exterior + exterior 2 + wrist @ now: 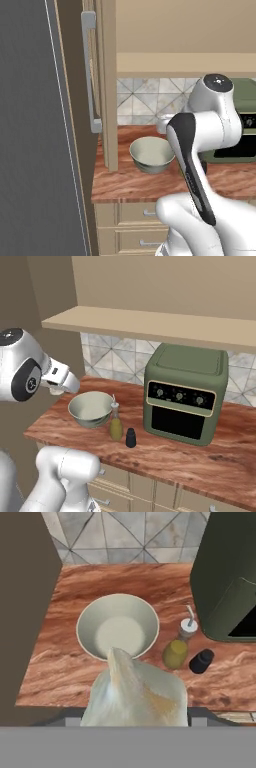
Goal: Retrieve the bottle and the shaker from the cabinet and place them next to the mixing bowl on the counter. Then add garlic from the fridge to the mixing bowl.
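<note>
Holding garlic, above mixing bowl

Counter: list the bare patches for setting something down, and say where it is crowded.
Bare: the counter front strip right of the shaker, before the air fryer; also the near-left corner beside the mixing bowl. Crowded: bowl, bottle and shaker stand close together, the fryer just beyond.

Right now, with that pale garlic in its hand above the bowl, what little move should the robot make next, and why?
Probably ease the hand forward and down a touch, then let go. In the hand view the garlic sits in the gripper, its tip just over the near rim of the mixing bowl, not yet over the middle. The bottle and shaker already stand beside the bowl.
</note>
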Robot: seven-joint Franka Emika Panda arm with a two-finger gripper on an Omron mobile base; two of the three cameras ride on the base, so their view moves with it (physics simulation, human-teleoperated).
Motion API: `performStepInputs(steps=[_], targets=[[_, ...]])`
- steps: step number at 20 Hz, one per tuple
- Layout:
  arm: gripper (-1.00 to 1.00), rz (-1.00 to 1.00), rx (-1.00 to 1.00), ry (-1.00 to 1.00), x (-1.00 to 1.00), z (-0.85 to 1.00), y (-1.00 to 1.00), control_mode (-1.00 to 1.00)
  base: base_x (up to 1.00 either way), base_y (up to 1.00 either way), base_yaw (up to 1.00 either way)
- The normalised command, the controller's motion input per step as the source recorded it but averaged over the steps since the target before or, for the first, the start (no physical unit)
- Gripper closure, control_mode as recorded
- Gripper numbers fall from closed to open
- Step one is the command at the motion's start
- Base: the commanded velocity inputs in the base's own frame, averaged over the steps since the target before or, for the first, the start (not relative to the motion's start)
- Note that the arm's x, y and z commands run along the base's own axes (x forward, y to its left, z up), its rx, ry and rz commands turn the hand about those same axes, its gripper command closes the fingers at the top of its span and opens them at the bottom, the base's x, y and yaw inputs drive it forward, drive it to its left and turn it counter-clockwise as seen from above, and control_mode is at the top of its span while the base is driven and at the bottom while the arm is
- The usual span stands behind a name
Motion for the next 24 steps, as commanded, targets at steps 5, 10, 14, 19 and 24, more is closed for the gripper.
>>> performStepInputs(steps=[5, 10, 14, 19, 24], targets=[[1.0, 0.0, 0.0, 0.0, 0.4, -0.32, 0.01, -1.0, 0.0, 0.0, 0.0], [1.0, 0.0, 0.0, 0.04, 0.37, -0.36, 0.0, -1.0, 0.0, 0.0, 0.0], [1.0, 0.0, 0.0, 0.07, 0.24, -0.38, 0.03, -1.0, 0.0, 0.0, 0.0], [1.0, 0.0, 0.0, 0.11, 0.15, -0.46, 0.08, -1.0, 0.0, 0.0, 0.0], [1.0, 0.0, 0.0, 0.08, 0.27, -0.3, 0.02, -1.0, 0.0, 0.0, 0.0]])
